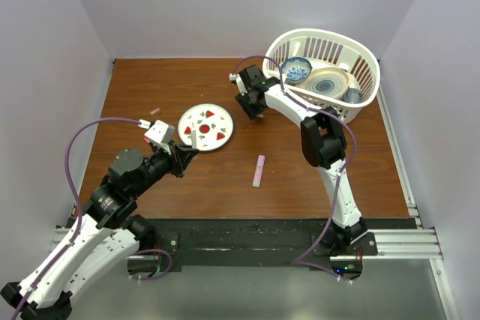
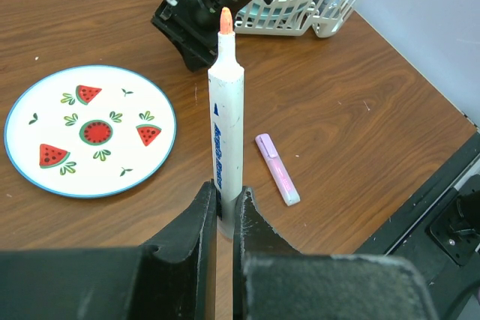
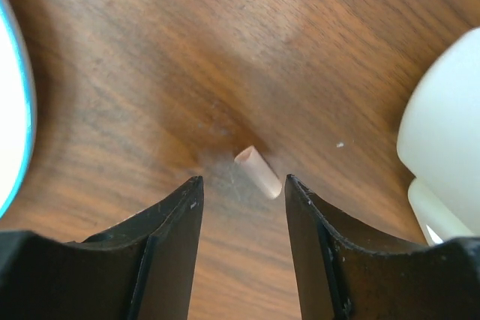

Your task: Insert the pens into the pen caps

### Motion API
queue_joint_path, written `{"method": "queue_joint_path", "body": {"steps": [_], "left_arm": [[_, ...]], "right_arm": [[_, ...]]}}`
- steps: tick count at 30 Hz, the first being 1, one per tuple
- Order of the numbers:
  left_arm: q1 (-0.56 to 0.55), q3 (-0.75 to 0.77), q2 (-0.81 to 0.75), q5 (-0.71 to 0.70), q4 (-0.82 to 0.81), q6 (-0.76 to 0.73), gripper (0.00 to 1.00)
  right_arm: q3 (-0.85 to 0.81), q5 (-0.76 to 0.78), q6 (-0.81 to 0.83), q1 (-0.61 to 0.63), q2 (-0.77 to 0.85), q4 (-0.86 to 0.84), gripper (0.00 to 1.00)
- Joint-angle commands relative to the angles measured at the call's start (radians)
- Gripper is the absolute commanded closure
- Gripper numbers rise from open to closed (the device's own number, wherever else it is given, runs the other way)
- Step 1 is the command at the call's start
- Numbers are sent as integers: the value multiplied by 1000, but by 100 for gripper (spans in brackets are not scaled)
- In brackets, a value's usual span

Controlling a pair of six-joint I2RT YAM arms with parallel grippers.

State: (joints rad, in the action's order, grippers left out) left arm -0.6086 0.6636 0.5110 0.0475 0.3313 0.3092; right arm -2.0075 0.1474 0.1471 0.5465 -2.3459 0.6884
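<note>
Overhead, pale walls box a wood-grain table holding a pink pen.

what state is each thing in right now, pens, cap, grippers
white pen: uncapped, upright in the left gripper, tip up
left gripper: shut on the white pen
pale cap: lying on its side on the table, not gripped
right gripper: open, a finger each side of the pale cap
pink pen: lying flat on the table
basket: upright, dishes inside

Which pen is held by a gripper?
The white pen, orange tip uncapped, clamped in the left gripper; the pale pink pen lies loose on the table.
</note>
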Motion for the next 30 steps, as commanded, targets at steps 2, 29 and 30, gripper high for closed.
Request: {"method": "queue_joint_path", "body": {"steps": [2,29,30], "left_arm": [[6,1,-6,-8,-32,-25,100],[7,-1,-34,-31,-29,-24,100],[7,-1,-37,-34,-28,-24,100]], "right_arm": [[-57,-5,20,-14,-21,8,49],[173,-196,112,-13,114,8,100],[214,-222,121,-10,134,-3,100]]}}
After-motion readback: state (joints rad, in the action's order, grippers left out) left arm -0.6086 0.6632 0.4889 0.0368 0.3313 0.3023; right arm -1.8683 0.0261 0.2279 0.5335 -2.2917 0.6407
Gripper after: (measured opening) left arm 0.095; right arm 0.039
